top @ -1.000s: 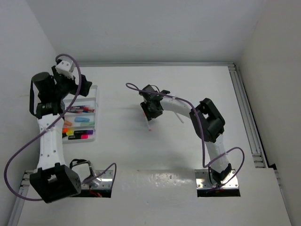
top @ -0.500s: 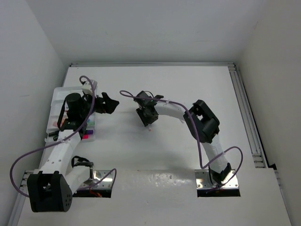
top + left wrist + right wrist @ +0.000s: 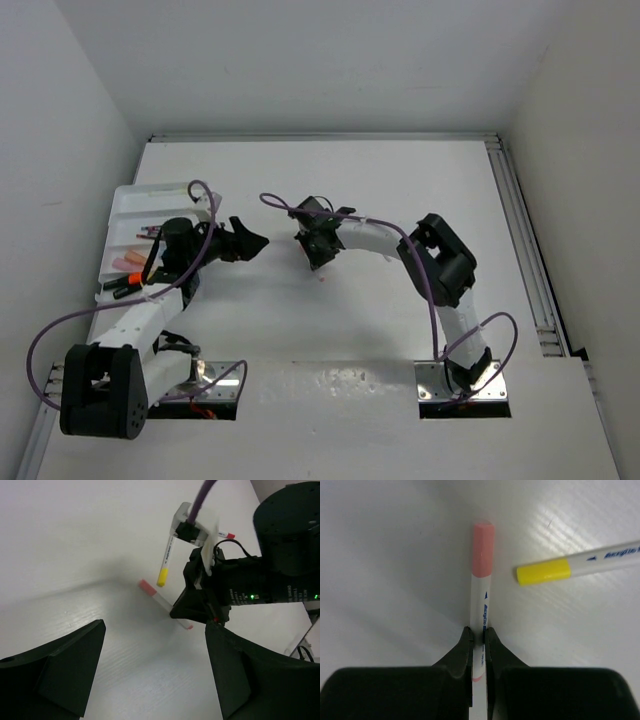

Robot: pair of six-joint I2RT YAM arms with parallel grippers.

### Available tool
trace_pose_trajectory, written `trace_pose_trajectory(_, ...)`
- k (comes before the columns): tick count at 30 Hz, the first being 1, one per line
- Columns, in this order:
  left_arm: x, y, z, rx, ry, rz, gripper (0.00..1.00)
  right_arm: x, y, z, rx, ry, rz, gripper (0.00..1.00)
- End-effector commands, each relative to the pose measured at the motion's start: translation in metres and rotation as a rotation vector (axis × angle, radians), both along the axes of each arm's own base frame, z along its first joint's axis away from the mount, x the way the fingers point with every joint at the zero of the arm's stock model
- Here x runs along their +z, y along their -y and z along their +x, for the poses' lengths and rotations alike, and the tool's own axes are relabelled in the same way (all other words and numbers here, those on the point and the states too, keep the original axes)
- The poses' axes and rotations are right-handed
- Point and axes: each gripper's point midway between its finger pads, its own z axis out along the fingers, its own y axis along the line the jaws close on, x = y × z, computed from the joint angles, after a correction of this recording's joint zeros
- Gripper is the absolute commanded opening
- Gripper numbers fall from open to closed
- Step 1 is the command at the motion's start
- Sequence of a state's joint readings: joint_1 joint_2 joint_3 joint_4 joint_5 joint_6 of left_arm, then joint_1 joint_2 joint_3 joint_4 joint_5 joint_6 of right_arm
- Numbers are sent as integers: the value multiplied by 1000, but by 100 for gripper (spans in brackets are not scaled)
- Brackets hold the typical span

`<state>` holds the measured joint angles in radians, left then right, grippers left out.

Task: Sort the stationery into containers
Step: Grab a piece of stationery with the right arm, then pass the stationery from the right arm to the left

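A thin white pen with a pink cap (image 3: 483, 545) lies on the table, and my right gripper (image 3: 479, 636) is shut on its barrel. In the top view that gripper (image 3: 318, 255) is at mid-table, with the pen's tip (image 3: 321, 274) just showing below it. A second white pen with a yellow cap (image 3: 542, 572) lies just to its right, apart from it. My left gripper (image 3: 245, 242) is open and empty, just left of the right gripper. Its wrist view shows both pens, pink-capped (image 3: 162, 602) and yellow-capped (image 3: 165, 562). The white divided tray (image 3: 128, 200) sits at far left.
The tray holds an orange highlighter (image 3: 130, 262), black markers (image 3: 122, 286) and thin pens (image 3: 150, 232). The left arm's purple cable (image 3: 205, 195) loops over the tray's right edge. A metal rail (image 3: 520, 230) runs along the table's right side.
My left arm has swung from above the tray out towards mid-table, its gripper staying open. My right gripper has lowered and shut on the pink-capped pen.
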<state>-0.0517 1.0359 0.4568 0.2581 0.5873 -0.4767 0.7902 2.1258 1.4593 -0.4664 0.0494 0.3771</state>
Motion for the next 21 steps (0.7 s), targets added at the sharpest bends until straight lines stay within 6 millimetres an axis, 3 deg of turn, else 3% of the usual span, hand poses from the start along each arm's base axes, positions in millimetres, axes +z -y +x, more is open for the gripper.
trace_pose_trajectory(1,8,12,-2,-34,24,-65,87,14,1,-17,31,-39,105,0)
trace_pose_trajectory(5,-6,19,-5,-30,-68,-153,79,47,-2,-25,53,-21,246,0)
trace_pose_trajectory(13,-22,45,-13,-72,-243,-221,68,109,-42,-39,137,-76,487,0)
trace_pose_trajectory(16,-10,51,-6,-83,-242,-237,68,125,-53,-39,163,-63,514,0)
trace_pose_trajectory(21,-6,59,2,-81,-279,-274,70,144,-70,-47,202,-68,557,0)
